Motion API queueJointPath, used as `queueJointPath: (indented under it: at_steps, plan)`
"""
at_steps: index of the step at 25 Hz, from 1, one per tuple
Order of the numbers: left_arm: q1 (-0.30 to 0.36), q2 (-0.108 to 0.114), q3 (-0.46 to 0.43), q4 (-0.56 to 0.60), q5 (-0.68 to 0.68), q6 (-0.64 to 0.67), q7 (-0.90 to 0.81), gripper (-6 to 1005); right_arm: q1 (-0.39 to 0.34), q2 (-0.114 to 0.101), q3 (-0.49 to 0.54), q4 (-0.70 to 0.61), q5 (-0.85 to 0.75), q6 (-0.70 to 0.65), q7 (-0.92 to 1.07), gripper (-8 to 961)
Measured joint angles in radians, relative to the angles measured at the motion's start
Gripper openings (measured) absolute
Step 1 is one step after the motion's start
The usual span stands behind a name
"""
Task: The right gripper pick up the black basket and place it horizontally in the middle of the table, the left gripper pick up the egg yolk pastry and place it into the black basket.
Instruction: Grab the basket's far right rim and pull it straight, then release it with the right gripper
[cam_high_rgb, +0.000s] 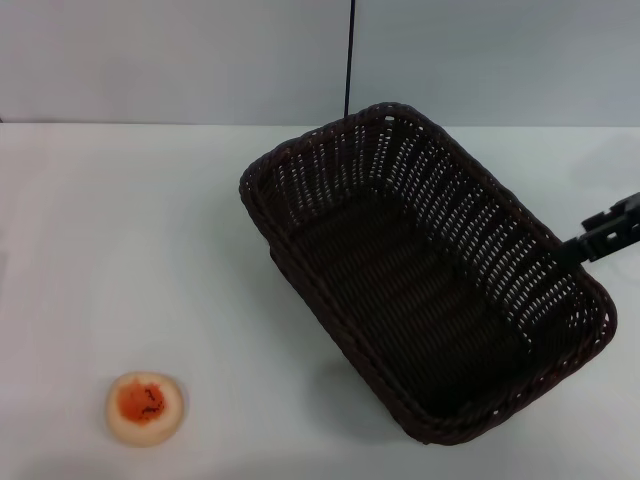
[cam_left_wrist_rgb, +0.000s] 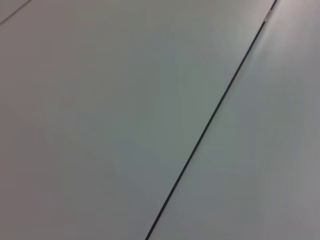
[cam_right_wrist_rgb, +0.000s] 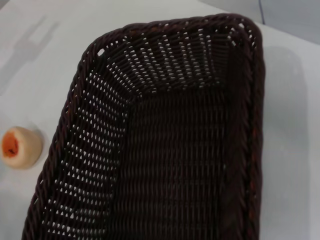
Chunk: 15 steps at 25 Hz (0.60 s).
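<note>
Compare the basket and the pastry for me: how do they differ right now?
The basket is large, rectangular, dark woven wicker; the pastry is small, round, pale with an orange-red centre. The basket lies askew at the table's right with the right gripper near its rim; the pastry sits alone, front left. Both rest on the table.

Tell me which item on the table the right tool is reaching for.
The black basket: the right tool is nearing its rim. The egg yolk pastry sits apart, untouched.

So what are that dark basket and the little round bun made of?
The black basket looks like woven wicker or a plastic imitation: braided rim, slatted sides that light shows through. The egg yolk pastry looks like matte baked dough with an orange-red centre; real or a model, I cannot tell.
</note>
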Motion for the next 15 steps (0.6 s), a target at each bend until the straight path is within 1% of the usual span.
queueJointPath:
  at_steps: [5, 13, 15]
  plan:
    - [0.0, 0.0, 0.0, 0.0, 0.0, -0.005, 0.0, 679, -0.005, 0.016, -0.01, 0.074, 0.0, 0.043, -0.001, 765]
    - [0.001, 0.0, -0.001, -0.002, 0.0, -0.017, -0.014, 679, -0.015, 0.032, -0.029, 0.099, -0.001, 0.074, -0.003, 763]
    - [0.0, 0.0, -0.001, -0.002, 0.0, -0.018, -0.02, 679, -0.017, 0.033, -0.033, 0.103, -0.001, 0.075, -0.003, 763]
